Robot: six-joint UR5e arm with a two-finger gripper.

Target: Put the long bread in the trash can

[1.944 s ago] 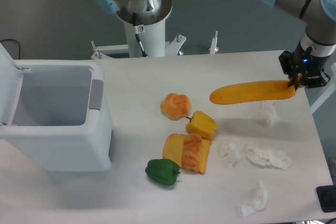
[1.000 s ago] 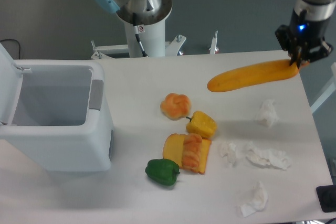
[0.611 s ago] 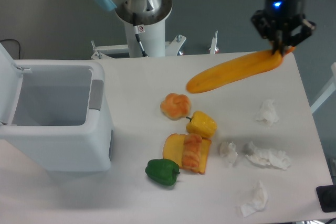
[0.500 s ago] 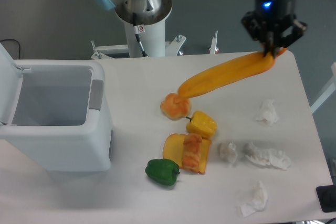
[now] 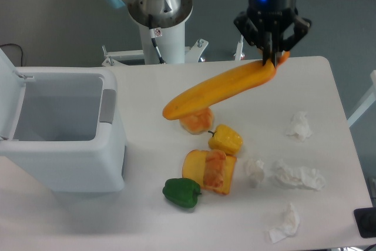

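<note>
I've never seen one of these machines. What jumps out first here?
A long bread hangs in the air above the table, pinched at its right end by the gripper near the top. To the left stands a big trash can with its lid open. Below, a green pepper stands out.

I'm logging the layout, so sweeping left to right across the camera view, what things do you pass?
trash can → green pepper → croissant on a yellow slice → gripper holding the long bread → crumpled tissue
</note>
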